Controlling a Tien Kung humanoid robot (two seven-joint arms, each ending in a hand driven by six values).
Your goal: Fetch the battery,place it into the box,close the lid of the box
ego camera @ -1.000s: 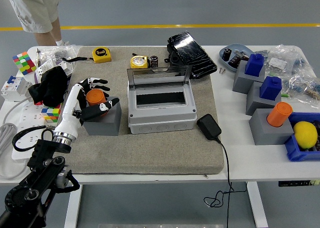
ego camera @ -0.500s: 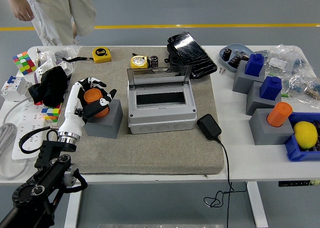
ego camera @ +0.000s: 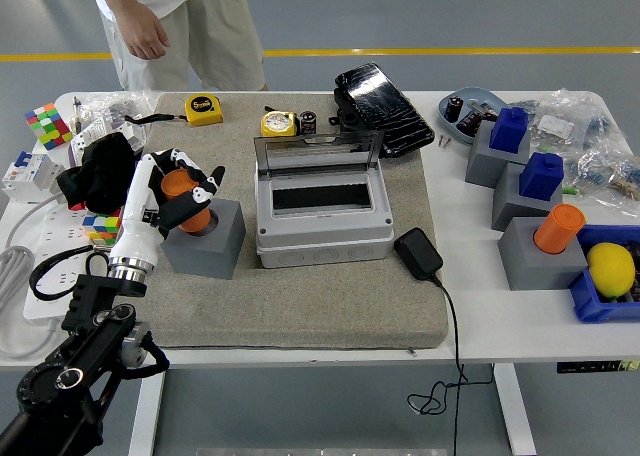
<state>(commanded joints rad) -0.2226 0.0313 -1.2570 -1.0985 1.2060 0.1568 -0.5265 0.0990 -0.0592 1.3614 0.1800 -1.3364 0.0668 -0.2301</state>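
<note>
My left hand (ego camera: pixel 194 190) is shut on the orange cylindrical battery (ego camera: pixel 177 186), which it holds tilted just above the top left of a grey block (ego camera: pixel 208 244) on the mat. To the right stands the grey box (ego camera: pixel 322 228), its clear lid (ego camera: pixel 318 149) raised upright at the back and its inside showing dark. The hand is about a hand's width left of the box. My right arm is out of the picture.
A person stands at the far left, with one hand (ego camera: pixel 148 42) hanging above the table edge. A black adapter (ego camera: pixel 418 253) with its cable lies right of the box. Grey blocks with blue caps and another orange cylinder (ego camera: pixel 557 227) stand at right. Tape measures (ego camera: pixel 203 107) and a black pouch (ego camera: pixel 382 95) lie behind.
My left hand has lifted the orange battery up and slightly left off the grey block. The person has walked right along the far side of the table.
</note>
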